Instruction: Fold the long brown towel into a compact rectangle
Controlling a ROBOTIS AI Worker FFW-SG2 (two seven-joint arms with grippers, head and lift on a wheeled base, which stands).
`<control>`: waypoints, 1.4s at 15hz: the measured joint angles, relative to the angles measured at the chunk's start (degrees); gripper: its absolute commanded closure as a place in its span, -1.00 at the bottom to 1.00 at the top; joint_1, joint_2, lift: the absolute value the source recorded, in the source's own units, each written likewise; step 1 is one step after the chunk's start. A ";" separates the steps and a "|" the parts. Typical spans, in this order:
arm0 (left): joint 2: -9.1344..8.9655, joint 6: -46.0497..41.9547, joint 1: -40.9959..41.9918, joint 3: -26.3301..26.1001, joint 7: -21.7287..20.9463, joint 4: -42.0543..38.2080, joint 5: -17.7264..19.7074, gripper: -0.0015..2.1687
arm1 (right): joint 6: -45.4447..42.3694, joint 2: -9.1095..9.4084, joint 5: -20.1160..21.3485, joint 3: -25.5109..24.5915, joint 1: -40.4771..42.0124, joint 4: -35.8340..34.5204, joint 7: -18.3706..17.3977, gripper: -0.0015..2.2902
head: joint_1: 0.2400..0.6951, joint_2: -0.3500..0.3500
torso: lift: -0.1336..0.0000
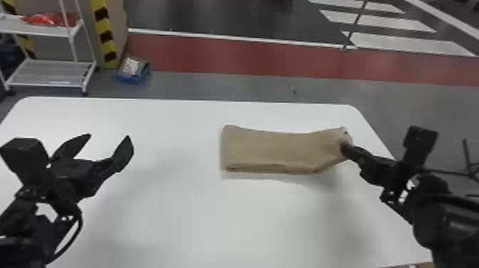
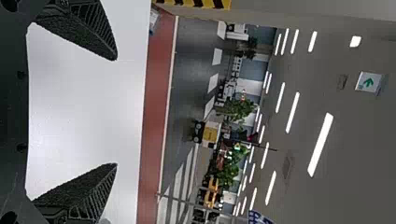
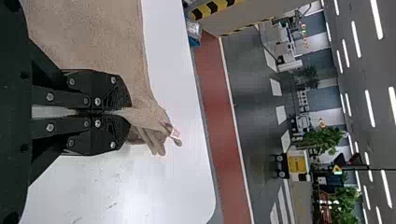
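- Right hand (image 3: 123, 113) pinches the cloth tightly, black fingers drawn together on the right end of the brown towel (image 1: 271, 149).
- Past those fingers a bunched corner (image 3: 161, 133) puckers out; the hold looks narrow, so a slow, low lift should suit it best.
- From there the towel runs leftward as a long band near the worktop's right side, its held end raised a little, its left end lying flat.
- The step seems to be folding that right end over; carry it leftward in a shallow arc, lay it square on the band, and smooth the pucker before letting go.
- Well apart, over the left part of the worktop (image 1: 178, 221), the left hand (image 1: 109, 136) is spread wide and empty; it could steady the flat end if the towel slides.
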 measured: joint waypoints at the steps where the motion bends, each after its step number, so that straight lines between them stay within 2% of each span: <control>1: -0.01 0.00 0.02 -0.04 -0.03 0.04 -0.02 -0.95 | 0.00 0.00 0.05 -0.77 0.50 -0.08 0.06 -0.98 | 1.00 -0.64 | -0.85; 8: 0.08 0.00 0.10 -0.06 -0.09 0.33 -0.07 -0.95 | 1.26 -1.07 1.88 -3.73 0.08 1.79 1.03 -0.96 | 1.00 -0.75 | -0.85; 12: 0.08 0.00 -0.04 -0.06 -0.18 0.62 -0.11 -0.95 | -0.99 -2.65 6.15 -1.65 -4.94 10.49 2.87 -0.95 | 1.00 -0.77 | -0.85; 17: 0.15 0.00 -0.26 -0.07 -0.26 1.15 -0.11 -0.95 | -10.25 -3.98 10.55 2.71 -10.83 23.88 3.11 -0.93 | 1.00 -0.75 | -0.85; 19: 0.11 0.00 -0.56 -0.21 -0.27 1.53 -0.06 -0.95 | -12.00 -4.02 12.07 4.27 -11.88 26.95 3.16 -0.88 | 1.00 -0.73 | -0.85; 21: 0.14 0.00 -1.19 -0.52 -0.33 2.15 -0.03 -0.95 | -12.64 -4.02 13.09 4.97 -12.27 28.79 3.14 -0.74 | 1.00 -0.73 | -0.85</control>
